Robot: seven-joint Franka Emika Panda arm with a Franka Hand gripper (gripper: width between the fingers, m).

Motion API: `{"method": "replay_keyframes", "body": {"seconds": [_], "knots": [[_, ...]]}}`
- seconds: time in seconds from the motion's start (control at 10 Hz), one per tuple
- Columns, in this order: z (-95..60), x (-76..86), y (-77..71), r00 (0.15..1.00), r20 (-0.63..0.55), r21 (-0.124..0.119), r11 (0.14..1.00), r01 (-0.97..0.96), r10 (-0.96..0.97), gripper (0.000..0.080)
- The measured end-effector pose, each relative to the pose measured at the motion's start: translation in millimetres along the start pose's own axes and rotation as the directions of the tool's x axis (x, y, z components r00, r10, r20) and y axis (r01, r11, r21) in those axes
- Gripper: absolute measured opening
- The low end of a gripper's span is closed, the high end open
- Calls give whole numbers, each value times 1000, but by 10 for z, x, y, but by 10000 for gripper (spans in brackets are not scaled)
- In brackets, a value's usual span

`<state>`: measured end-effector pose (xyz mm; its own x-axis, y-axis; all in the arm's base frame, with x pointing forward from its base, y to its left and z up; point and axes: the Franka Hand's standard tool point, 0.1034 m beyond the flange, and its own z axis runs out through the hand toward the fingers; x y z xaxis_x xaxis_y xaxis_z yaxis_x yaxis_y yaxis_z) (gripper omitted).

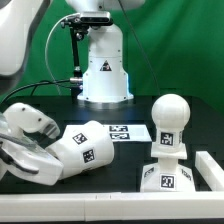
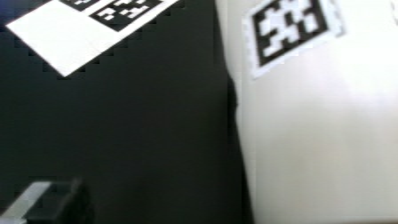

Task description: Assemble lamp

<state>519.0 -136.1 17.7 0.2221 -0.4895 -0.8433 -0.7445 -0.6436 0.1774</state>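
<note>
A: Where's the shade (image 1: 84, 148)?
B: Lying on its side on the black surface (image 1: 60, 108), well to the exterior view's left of the base (image 1: 166, 177), touching the end effector (image 1: 42, 147). The bulb (image 1: 170, 122) is seated upright on the base.

A: End effector state?
B: Closed on the shade, judging by the ext. view, w/ white fingers wrapped over its narrow end. In the wrist view the shade's wall (image 2: 320, 130) w/ a tag is seen; the pads can't be made out.

A: Handling?
B: Judged light, stiff, hollow; matte plastic, prob. not slippery. The taper means a grip could slide toward the narrow end, so the wall near the rim is best pinched.

A: Other shapes?
B: Base blocky, bulb round-headed. The marker board (image 1: 128, 131), flat and thin, lies between the shade and the base.
</note>
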Motion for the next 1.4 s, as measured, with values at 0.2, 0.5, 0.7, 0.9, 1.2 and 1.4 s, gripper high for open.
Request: {"method": "replay_keyframes", "body": {"seconds": [0.2, 0.5, 0.7, 0.9, 1.2, 1.4], "knots": [[6, 15, -43, 1000, -11, 3, 1000, -19, 19, 699], [1, 27, -26, 1000, -11, 5, 1000, -21, 21, 576], [0, 31, -21, 1000, -11, 6, 1000, -21, 21, 387], [-6, -10, -17, 1000, 3, 6, 1000, -17, 17, 55], [-150, -128, -33, 1000, -1, -4, 1000, 3, -3, 51], [-346, -309, -62, 999, -29, -13, 999, 34, -34, 51]]}}
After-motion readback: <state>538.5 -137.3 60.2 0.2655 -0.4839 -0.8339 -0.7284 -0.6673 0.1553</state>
